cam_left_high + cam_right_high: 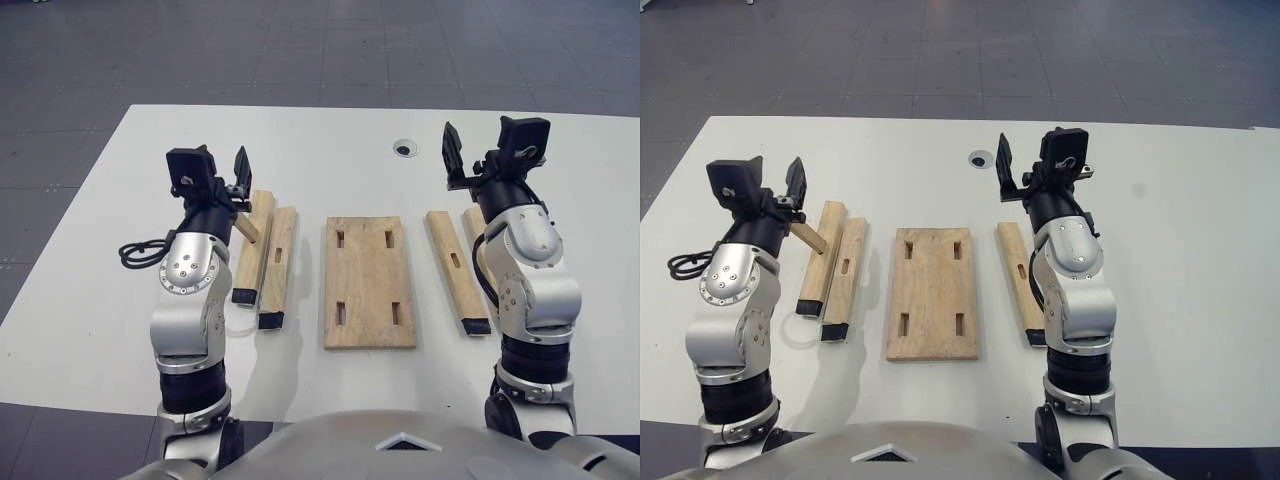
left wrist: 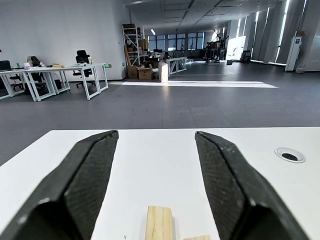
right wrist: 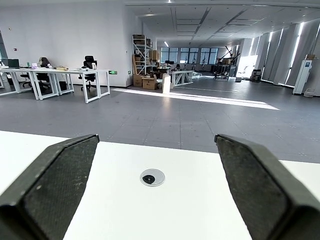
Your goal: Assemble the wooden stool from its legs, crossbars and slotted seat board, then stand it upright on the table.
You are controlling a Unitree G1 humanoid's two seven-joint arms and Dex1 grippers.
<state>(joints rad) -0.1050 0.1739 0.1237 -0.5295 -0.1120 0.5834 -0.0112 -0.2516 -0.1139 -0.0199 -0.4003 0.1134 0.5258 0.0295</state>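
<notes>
Seat board (image 1: pixel 369 282): flat rectangle of pale, grainy wood with four cut slots, lying at frame centre on the smooth white counter (image 1: pixel 330 140). Left of it are two slotted legs (image 1: pixel 252 250), side by side, with black caps on their near ends. A short stick (image 1: pixel 247 229) lies slanted over the outer one. Right of the board is another capped leg (image 1: pixel 456 268), and one more sits partly behind the right arm (image 1: pixel 525 270).

Left claw (image 1: pixel 216 170): above the left legs' far ends, fingers apart. Right claw (image 1: pixel 488 150): upper right, fingers wide apart. Pads (image 2: pixel 92 185) are black and finely textured.
</notes>
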